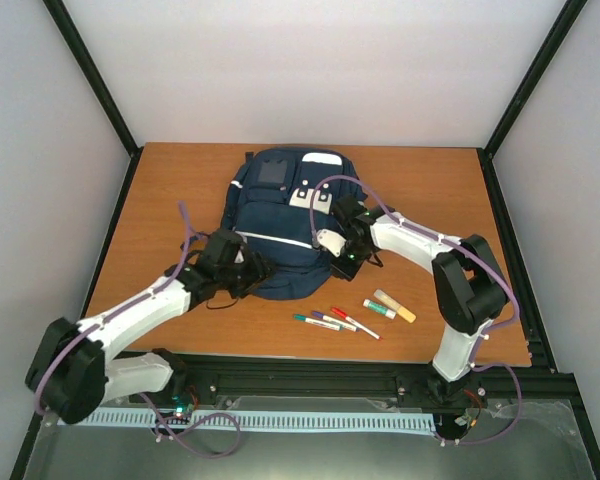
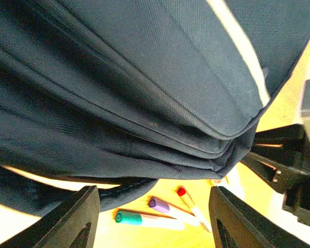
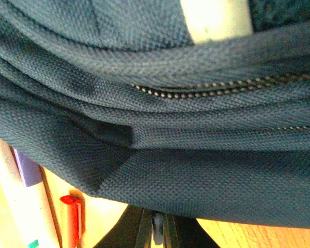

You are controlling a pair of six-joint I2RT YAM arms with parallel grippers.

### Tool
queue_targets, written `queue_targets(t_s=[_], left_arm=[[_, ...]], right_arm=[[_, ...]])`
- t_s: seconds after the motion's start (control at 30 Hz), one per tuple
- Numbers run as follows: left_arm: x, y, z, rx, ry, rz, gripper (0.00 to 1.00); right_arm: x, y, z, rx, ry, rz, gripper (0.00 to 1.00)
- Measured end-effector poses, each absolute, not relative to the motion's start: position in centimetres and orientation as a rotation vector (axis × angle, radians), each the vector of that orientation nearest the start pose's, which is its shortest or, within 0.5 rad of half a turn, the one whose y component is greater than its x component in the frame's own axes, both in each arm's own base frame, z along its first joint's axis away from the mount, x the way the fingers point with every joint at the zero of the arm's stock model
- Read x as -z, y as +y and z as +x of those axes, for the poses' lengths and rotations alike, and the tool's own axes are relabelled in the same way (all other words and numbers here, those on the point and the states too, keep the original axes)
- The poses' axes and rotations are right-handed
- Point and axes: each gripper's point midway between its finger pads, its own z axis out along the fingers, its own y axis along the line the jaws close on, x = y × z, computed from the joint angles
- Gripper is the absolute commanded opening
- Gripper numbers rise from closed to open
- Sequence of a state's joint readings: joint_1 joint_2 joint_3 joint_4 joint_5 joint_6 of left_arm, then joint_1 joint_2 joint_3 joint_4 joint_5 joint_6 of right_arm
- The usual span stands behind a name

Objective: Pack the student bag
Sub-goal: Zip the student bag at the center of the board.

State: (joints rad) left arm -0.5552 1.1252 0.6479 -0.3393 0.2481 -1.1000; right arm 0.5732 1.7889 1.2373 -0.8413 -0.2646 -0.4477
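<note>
Top external: navy student bag (image 1: 280,215) lying flat mid-table (image 1: 180,180). Left gripper (image 2: 154,194) spread wide, empty, just beside the bag's near left corner. Right gripper (image 3: 156,227) pinched shut against fabric at the right side; whether gripping it, impossible to tell. Markers (image 1: 335,320) near the front edge.

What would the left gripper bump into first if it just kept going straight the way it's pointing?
Most likely the student bag: its sagging navy lower edge hangs right ahead of the left gripper. Beneath that edge, markers lie farther on along the table, though depth is hard to judge.
</note>
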Motion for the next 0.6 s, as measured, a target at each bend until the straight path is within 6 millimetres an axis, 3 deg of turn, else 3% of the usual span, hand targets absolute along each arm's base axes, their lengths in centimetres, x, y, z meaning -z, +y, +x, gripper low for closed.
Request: queue_targets(t_s=[0.13, 0.27, 0.5, 0.6], left_arm=[[-10.0, -23.2, 24.5, 0.995, 2.646, -0.536, 0.56], [-9.5, -26.1, 25.4, 1.02, 2.671, -0.493, 0.47], [-8.3, -28.1, 25.9, 1.022, 2.701, -0.495, 0.12], [-8.4, -28.3, 26.1, 1.027, 2.692, -0.499, 0.03]], right_arm=[[-5.8, 23.5, 27.6, -0.413, 2.559, -1.478, 0.03], [-5.8, 23.5, 27.6, -0.414, 2.561, -1.474, 0.03], [-5.8, 23.4, 27.6, -0.412, 2.563, -1.474, 0.03], [-5.7, 23.1, 27.5, -0.425, 2.57, -1.464, 0.03]])
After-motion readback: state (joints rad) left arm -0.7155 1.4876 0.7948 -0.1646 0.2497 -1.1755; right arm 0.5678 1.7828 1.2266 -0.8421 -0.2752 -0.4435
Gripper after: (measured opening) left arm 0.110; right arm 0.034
